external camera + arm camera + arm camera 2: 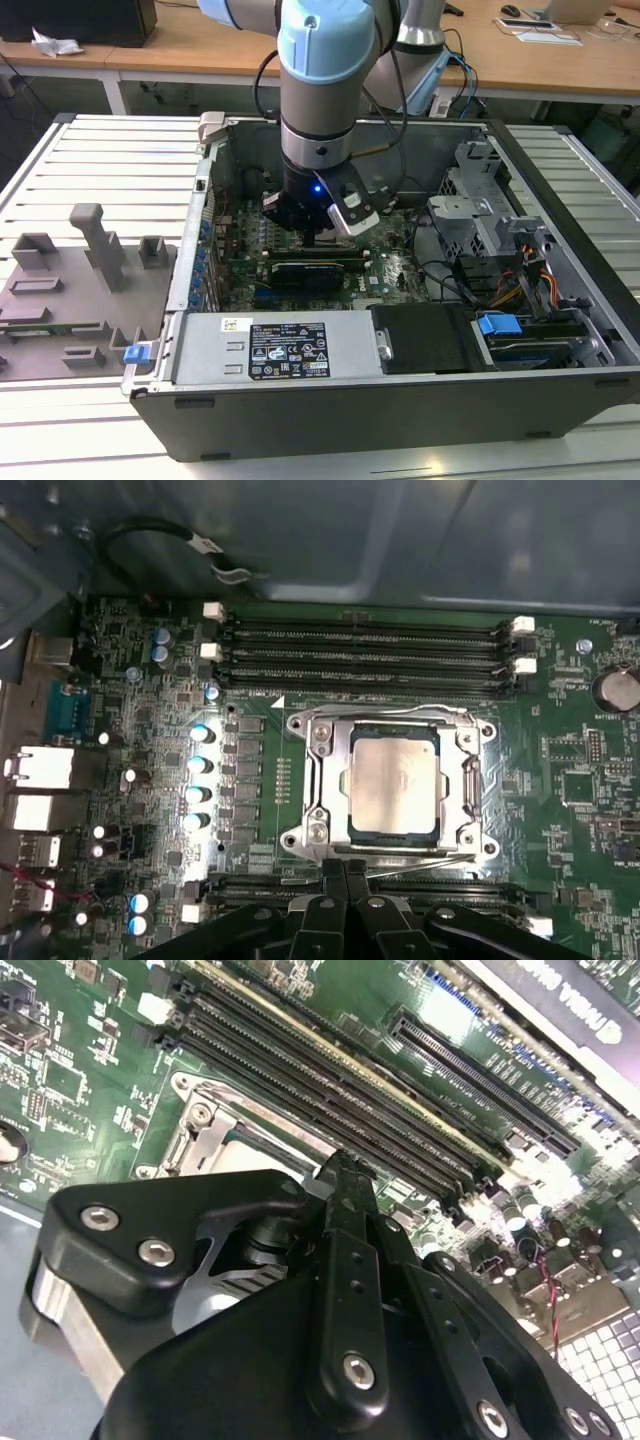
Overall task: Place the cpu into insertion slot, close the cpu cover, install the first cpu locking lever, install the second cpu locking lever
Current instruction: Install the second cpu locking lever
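Observation:
In the first wrist view the cpu (393, 780), a silvery square chip, lies flat in the insertion slot, whose dark frame (392, 833) shows just around it. The cpu cover (322, 780), a silver frame plate, lies down around the chip. Thin wire levers run along two sides of the socket (400, 712) (410, 853). My gripper (346, 866) is shut with nothing between its fingers, its tips hovering at the socket edge beside the memory slots. In the second wrist view the black fingers (345, 1220) point at a corner of the socket frame (225, 1125).
The green motherboard (395, 270) lies inside an open computer case (330, 410) with metal walls all round. Long black memory slots (360, 655) flank the socket. A black expansion card (305, 272), a drive cage (480, 215) and cables (505, 285) crowd the case. A grey fixture tray (80, 290) sits outside.

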Available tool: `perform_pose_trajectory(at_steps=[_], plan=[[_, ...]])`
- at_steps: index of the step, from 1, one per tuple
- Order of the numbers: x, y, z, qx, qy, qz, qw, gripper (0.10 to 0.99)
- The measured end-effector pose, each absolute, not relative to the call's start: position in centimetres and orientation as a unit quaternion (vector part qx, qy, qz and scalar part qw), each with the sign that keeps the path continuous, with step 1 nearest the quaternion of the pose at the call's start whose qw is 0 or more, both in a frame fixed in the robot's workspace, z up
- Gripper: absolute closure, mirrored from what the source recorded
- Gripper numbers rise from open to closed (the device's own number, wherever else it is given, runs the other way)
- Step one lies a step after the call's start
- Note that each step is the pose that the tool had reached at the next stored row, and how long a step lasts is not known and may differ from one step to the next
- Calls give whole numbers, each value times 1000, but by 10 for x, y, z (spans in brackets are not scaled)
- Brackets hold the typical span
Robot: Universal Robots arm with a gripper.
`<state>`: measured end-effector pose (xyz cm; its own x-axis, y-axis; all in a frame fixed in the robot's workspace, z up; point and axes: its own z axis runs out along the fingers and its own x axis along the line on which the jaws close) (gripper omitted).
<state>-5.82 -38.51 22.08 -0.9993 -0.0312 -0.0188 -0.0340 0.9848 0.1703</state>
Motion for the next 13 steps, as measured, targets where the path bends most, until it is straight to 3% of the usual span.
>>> perform_pose_trajectory(at_steps=[13], plan=[[-62,-390,219,-16,994,112,8,980]])
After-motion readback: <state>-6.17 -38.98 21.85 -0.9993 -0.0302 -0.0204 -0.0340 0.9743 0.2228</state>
